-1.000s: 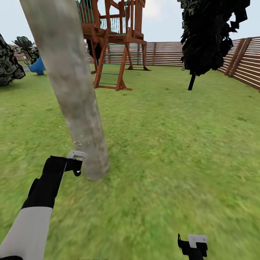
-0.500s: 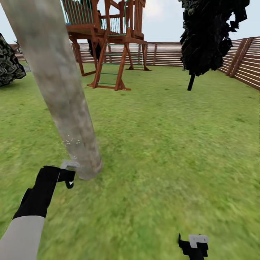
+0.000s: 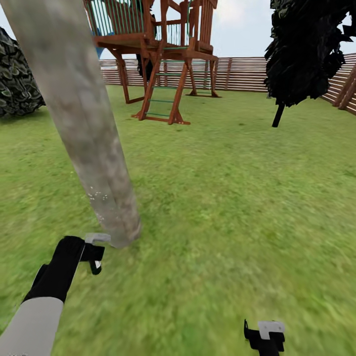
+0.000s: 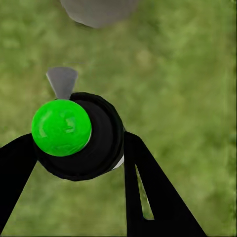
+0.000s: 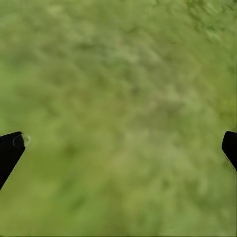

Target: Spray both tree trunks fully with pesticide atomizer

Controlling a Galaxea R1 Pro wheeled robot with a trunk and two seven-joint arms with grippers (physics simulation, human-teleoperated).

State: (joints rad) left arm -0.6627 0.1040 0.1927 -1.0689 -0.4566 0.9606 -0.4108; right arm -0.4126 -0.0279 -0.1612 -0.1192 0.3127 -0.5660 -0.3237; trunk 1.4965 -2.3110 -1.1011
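The thick pale tree trunk (image 3: 84, 123) leans up from the grass at the left of the head view, with whitish pesticide specks (image 3: 99, 195) low on it. My left gripper (image 3: 95, 257) hangs just short of the trunk's base, shut on the pesticide atomizer (image 4: 74, 133). The atomizer is a black body with a green cap, and its grey nozzle (image 4: 61, 81) points toward the trunk's foot (image 4: 98, 10). My right gripper (image 3: 264, 333) sits low at the front right, open over bare grass, fingers wide apart (image 5: 118, 148).
A wooden play tower (image 3: 158, 59) stands behind the trunk. A black cypress-like tree (image 3: 301, 49) is at the right, a dark bush (image 3: 17, 79) at the far left, and a slatted fence (image 3: 237, 74) closes the lawn. Open grass lies to the right.
My left gripper with the atomizer has dropped lower and back from the trunk. The camera has turned a little, shifting the play tower and black tree rightward.
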